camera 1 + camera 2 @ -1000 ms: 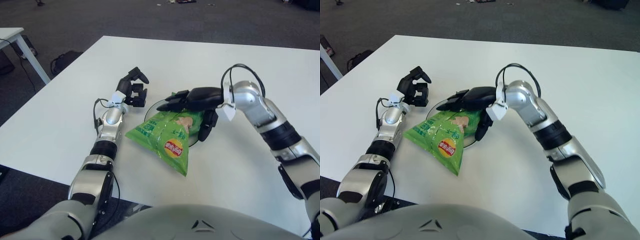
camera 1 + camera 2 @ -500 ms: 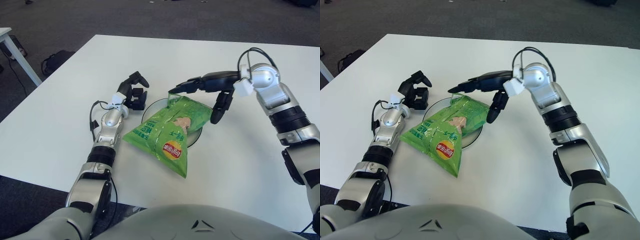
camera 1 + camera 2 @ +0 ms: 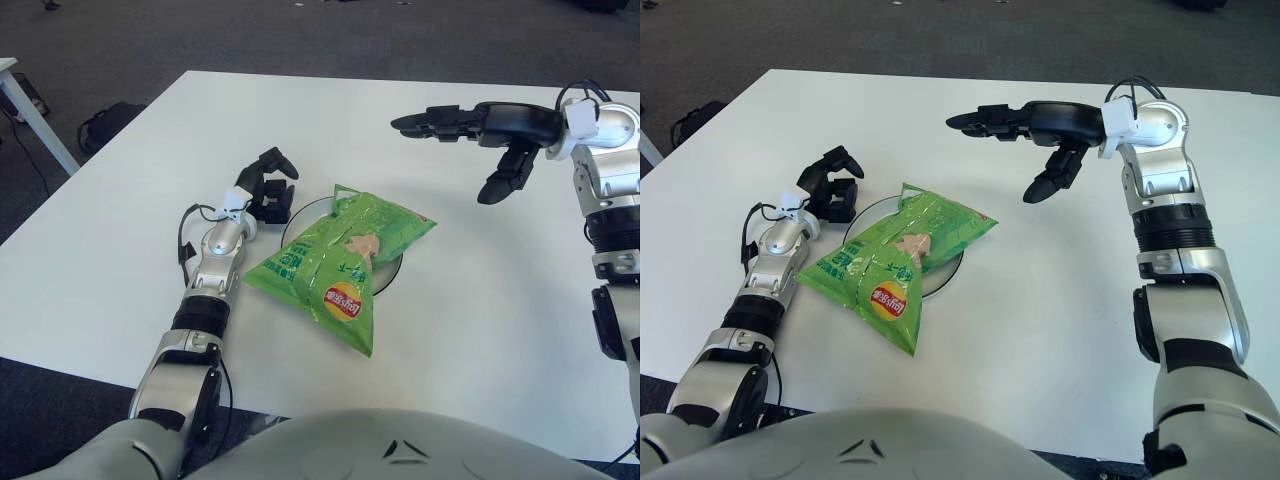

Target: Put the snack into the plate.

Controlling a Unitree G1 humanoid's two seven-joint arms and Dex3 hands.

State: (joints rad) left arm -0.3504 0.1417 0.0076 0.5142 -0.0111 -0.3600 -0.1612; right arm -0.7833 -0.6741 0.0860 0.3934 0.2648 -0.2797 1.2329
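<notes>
Snack, a green bag, lay across the plate, its near end hanging over the rim onto the white surface. Just left of the plate sat the left robot hand, fingers curled and holding nothing. Far to the right, the right robot hand hung above the surface, fingers spread wide and empty.

White table, dark carpet floor
</notes>
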